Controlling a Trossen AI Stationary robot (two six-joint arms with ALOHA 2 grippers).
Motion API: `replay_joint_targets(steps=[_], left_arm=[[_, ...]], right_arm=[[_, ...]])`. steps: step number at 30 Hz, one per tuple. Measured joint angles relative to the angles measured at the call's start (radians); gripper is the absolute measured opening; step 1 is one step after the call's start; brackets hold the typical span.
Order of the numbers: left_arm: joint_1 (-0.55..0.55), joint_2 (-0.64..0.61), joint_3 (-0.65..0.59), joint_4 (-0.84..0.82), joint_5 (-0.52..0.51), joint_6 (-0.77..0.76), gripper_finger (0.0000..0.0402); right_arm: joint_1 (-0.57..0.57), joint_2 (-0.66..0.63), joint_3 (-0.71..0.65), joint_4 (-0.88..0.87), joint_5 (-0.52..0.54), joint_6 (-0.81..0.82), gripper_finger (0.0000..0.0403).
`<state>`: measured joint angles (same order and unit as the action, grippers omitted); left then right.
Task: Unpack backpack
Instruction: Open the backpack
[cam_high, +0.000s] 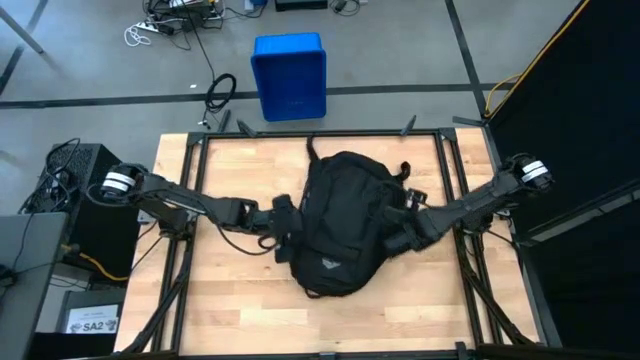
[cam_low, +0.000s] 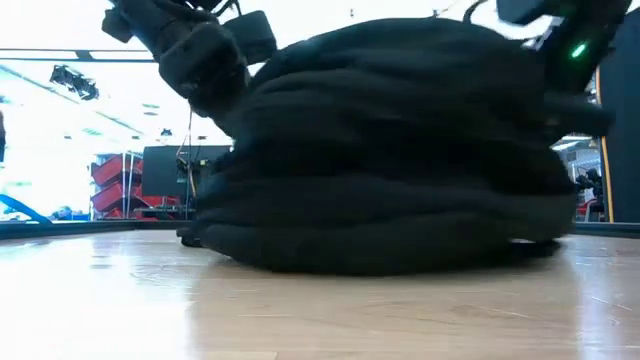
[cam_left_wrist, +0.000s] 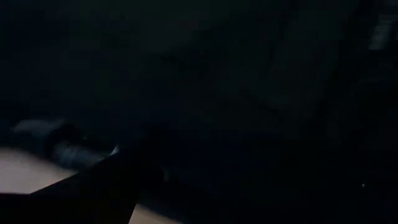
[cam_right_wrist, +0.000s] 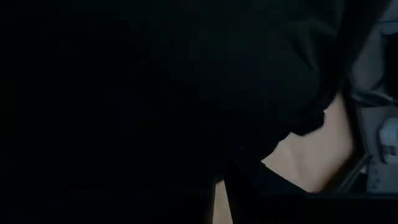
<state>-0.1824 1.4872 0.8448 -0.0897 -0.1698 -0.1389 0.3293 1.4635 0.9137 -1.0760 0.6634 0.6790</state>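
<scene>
The black backpack (cam_high: 340, 225) lies flat on its broad side in the middle of the wooden table (cam_high: 220, 300), its rounded top toward the far edge. In the low view the backpack (cam_low: 390, 150) fills most of the picture. My left gripper (cam_high: 285, 222) stands open right at the backpack's left side. My right gripper (cam_high: 398, 235) is shut at the backpack's right side, close against the black fabric. Both wrist views show little but dark fabric. My left gripper is close against the backpack's left side, but whether it touches the fabric I cannot tell. My right gripper comes slanting down from the table's right at the backpack's right side (cam_high: 390, 230). Black fabric hides its fingertips, so I cannot tell whether it touches or holds anything.
A blue bin (cam_high: 290, 75) stands on the floor beyond the table's far edge. Bare wood lies along the near edge (cam_high: 300, 315) and in the far left corner (cam_high: 230, 165). The backpack's straps (cam_high: 312, 150) trail toward the far edge.
</scene>
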Motion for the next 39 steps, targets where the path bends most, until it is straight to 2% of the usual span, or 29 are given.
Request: replay_joint_targets(steps=[3, 7, 9, 11, 15, 19, 23, 29, 32, 39], left_arm=[[-0.024, 0.043, 0.002, 0.132, 0.059, 0.038, 0.0374], [-0.041, 0.061, 0.026, 0.153, 0.046, 0.112, 0.0374], [-0.045, 0.058, 0.042, 0.151, -0.008, 0.141, 0.0374], [-0.045, 0.044, 0.063, 0.101, -0.037, 0.162, 0.0374], [-0.047, -0.002, 0.126, -0.098, -0.116, 0.147, 0.0374], [-0.067, -0.061, 0.177, -0.317, -0.215, 0.061, 0.0374], [-0.109, -0.129, 0.185, -0.421, -0.276, -0.024, 0.0374], [-0.234, -0.151, 0.180, -0.482, -0.344, -0.171, 0.0374], [-0.307, -0.125, 0.150, -0.418, -0.385, -0.229, 0.0374], [-0.439, -0.071, 0.044, -0.190, -0.389, -0.336, 0.0374]], right_arm=[[-0.102, 0.000, -0.016, 0.107, 0.024, -0.137, 0.0001], [-0.216, 0.001, -0.020, 0.408, 0.028, -0.425, 0.0003], [-0.257, 0.001, -0.020, 0.583, -0.029, -0.595, 0.0004], [-0.287, 0.001, -0.012, 0.680, -0.095, -0.710, 0.0004], [-0.321, -0.012, 0.048, 0.634, -0.110, -0.739, 0.0001], [-0.321, -0.060, 0.067, 0.543, -0.110, -0.711, 0.0004], [-0.276, -0.128, 0.068, 0.530, -0.111, -0.638, 0.0002], [-0.099, -0.158, 0.068, 0.637, -0.161, -0.594, 0.0004], [0.005, -0.140, 0.060, 0.773, -0.178, -0.605, 0.0006], [0.188, -0.044, 0.046, 1.080, -0.251, -0.667, 0.0003]])
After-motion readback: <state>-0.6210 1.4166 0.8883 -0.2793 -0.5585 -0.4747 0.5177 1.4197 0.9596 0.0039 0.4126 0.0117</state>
